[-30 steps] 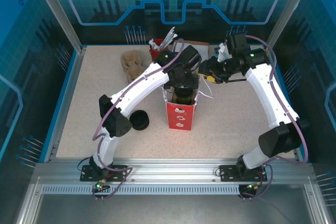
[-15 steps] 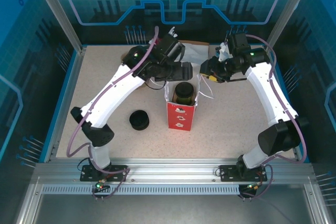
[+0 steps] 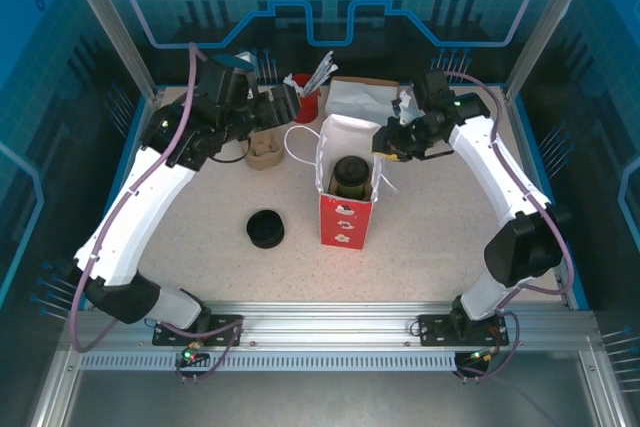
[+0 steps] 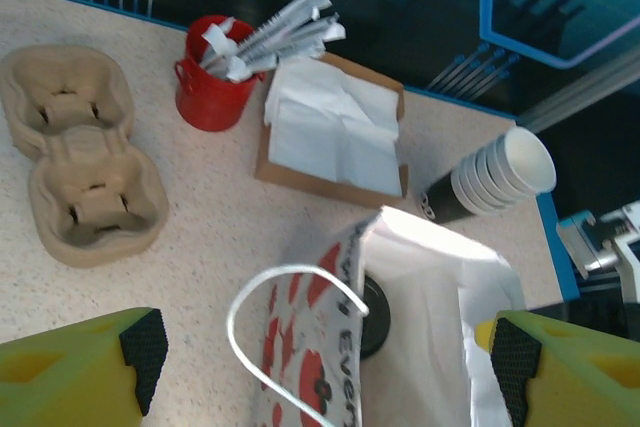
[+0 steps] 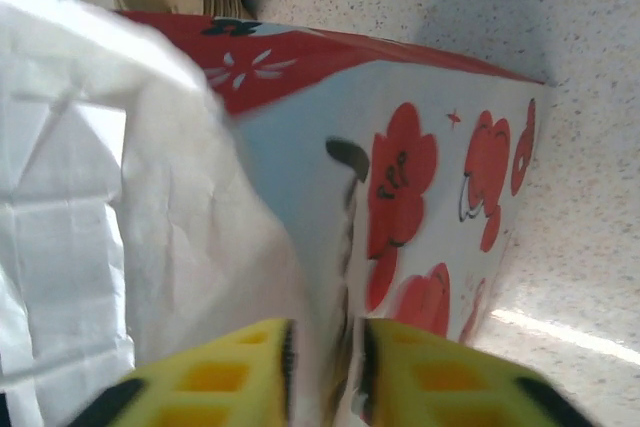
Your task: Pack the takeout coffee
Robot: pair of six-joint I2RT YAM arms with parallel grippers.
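Observation:
The takeout coffee, an olive-green cup under a black lid, stands inside the upright red-and-white paper bag at mid-table. In the left wrist view its black lid peeks out past the bag's wall. My left gripper hangs high at the back left, well clear of the bag, open and holding nothing. My right gripper is closing on the bag's right rim, with the paper between its yellow fingers.
A black stack of lids sits left of the bag. A brown cup carrier, a red holder of straws, napkins on a brown tray and a stack of white cups line the back.
My left arm has pulled up and away from the bag to the back left, leaving the cup inside. The right gripper has come down a little and is closing on the bag's rim.

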